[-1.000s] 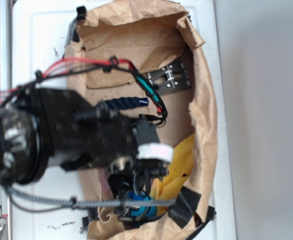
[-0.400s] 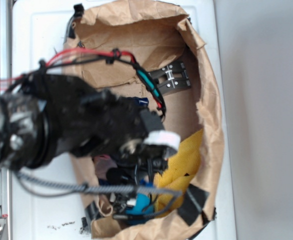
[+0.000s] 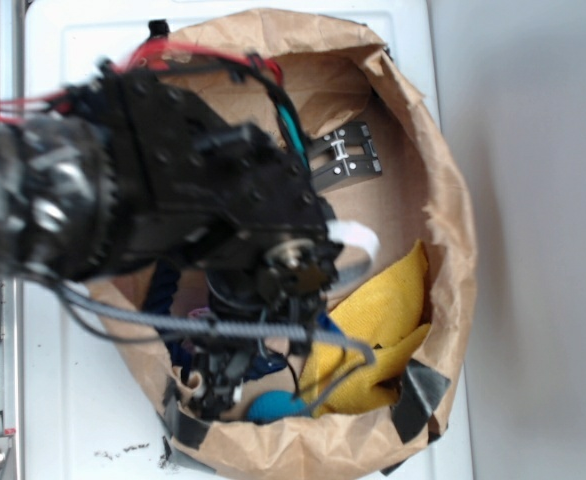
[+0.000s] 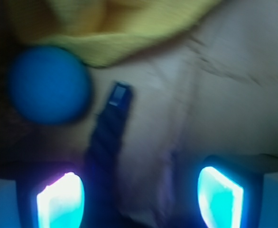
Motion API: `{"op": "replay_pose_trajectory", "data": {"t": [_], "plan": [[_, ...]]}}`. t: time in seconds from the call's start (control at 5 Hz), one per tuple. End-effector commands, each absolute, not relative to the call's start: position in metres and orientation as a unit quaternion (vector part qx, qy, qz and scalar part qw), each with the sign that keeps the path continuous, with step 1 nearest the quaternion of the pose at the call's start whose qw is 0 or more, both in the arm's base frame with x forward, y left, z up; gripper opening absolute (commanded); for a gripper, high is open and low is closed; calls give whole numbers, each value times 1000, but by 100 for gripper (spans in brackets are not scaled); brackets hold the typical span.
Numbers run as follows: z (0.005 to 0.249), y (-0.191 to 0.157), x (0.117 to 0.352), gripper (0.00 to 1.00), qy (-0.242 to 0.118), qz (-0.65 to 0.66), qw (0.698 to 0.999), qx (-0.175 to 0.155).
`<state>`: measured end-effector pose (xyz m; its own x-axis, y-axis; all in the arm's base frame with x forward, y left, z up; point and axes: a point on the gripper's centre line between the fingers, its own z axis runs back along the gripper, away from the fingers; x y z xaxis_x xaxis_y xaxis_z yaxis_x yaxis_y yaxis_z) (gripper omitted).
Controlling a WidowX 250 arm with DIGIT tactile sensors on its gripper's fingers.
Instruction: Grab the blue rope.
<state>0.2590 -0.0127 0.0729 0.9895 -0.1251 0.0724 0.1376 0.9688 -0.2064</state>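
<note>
The arm (image 3: 143, 200) is built of matte black blocks and round joint housings, blurred toward the left edge of the exterior view. Red wires (image 3: 33, 100) run along its top, bundled with black leads, and a teal strip (image 3: 293, 130) shows beside them. A grey braided cable (image 3: 223, 328) loops beneath the wrist. A white band (image 3: 356, 237) wraps the front end. On the end effector (image 4: 139, 190), two finger pads (image 4: 60, 199) glow cyan and whitish in dark frames.
</note>
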Motion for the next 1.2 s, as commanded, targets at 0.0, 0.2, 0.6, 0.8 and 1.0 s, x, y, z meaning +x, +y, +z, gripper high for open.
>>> {"op": "replay_pose_trajectory", "data": {"t": [0.0, 0.2, 0.6, 0.8, 1.0], "plan": [[88, 42, 271, 100, -82, -5, 996, -40], [73, 58, 276, 100, -82, -9, 996, -30], [50, 75, 293, 100, -76, 38, 996, 10], [45, 79, 292, 100, -80, 35, 996, 11], [38, 74, 291, 100, -96, 17, 995, 19]]}}
